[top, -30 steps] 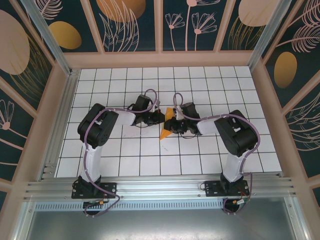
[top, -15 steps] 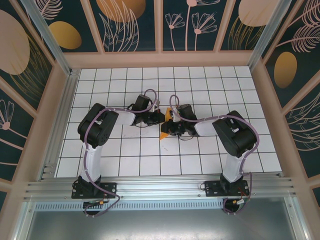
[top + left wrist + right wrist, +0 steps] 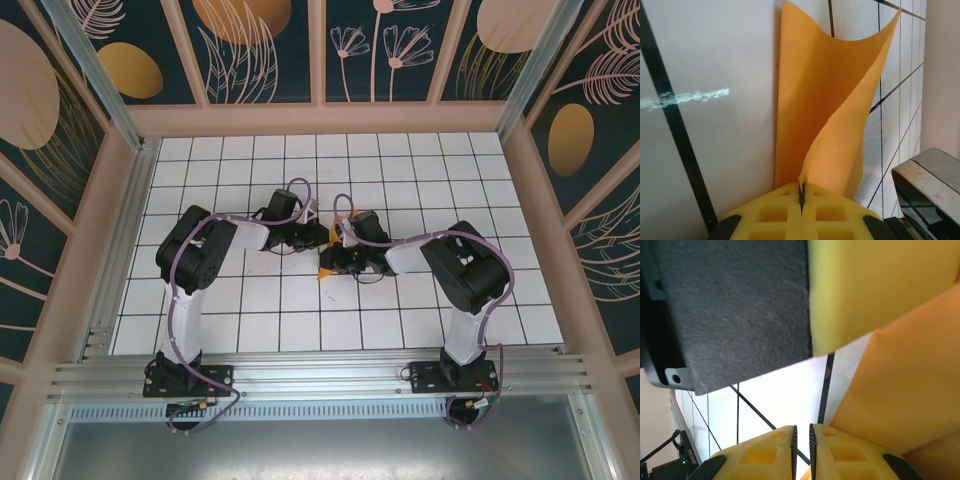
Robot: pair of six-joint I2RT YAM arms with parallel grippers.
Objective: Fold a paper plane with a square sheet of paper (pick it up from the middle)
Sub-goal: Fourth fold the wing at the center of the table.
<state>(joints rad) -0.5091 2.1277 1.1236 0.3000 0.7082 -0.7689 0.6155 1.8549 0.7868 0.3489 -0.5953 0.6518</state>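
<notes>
Right gripper [image 3: 802,435] crowds the paper [image 3: 825,115].
It has slid toward the paper, jaws nearly pressed together; the left gripper [image 3: 801,192] jaws pinch its curled edge, so creasing seems underway.

Both arms bent inward, left claw [image 3: 801,192] pinched on the orange paper [image 3: 825,100], right claw [image 3: 802,437] nearly closed.

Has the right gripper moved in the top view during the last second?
Yes. The right gripper has shifted left across the white grid table, closer to the left gripper, and now covers more of the orange paper.
</notes>
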